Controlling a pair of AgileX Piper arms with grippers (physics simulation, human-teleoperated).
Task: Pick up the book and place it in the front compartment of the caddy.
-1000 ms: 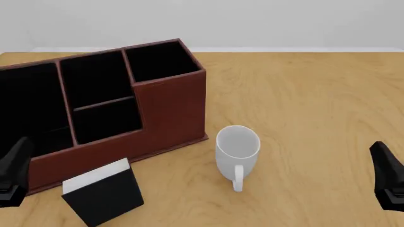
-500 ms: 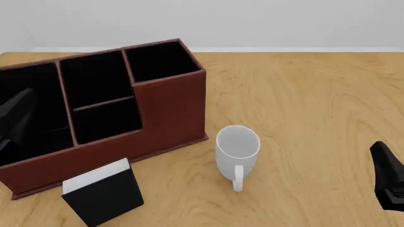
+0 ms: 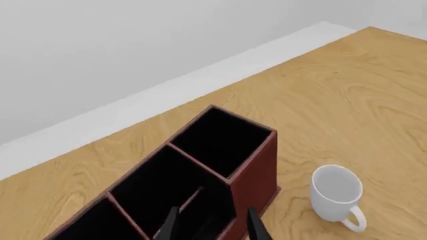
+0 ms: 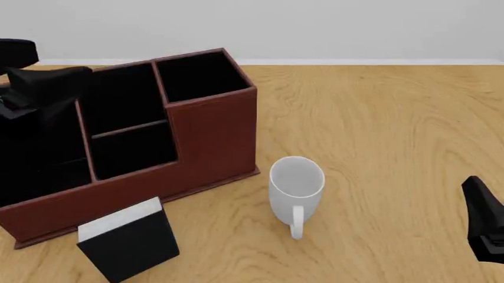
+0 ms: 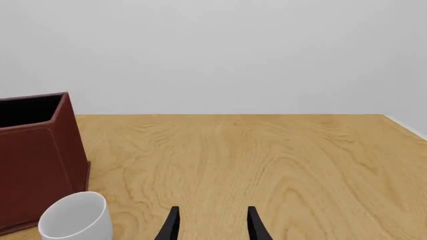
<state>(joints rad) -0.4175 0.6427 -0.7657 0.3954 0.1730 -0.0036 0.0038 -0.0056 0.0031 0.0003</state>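
Observation:
The book (image 4: 128,242) stands on the table in front of the caddy's middle, black covers with the white page edge on top. It is out of both wrist views. The reddish-brown caddy (image 4: 211,132) with black-lined compartments fills the left of the front view. It also shows in the left wrist view (image 3: 257,167) and the right wrist view (image 5: 37,150). My left gripper (image 4: 49,82) is raised over the caddy's back left. In its own view (image 3: 213,229) it is open and empty above the compartments. My right gripper (image 5: 212,226) is open and empty, low at the front right (image 4: 483,226).
A white mug (image 4: 296,188) stands upright just right of the caddy, handle toward me. It also shows in the left wrist view (image 3: 336,192) and the right wrist view (image 5: 75,218). Bare wooden table (image 4: 393,130) stretches right and back to a white wall.
My left arm has risen from the front left table edge up and back, over the caddy's left part. The right arm, book, mug and caddy have not moved.

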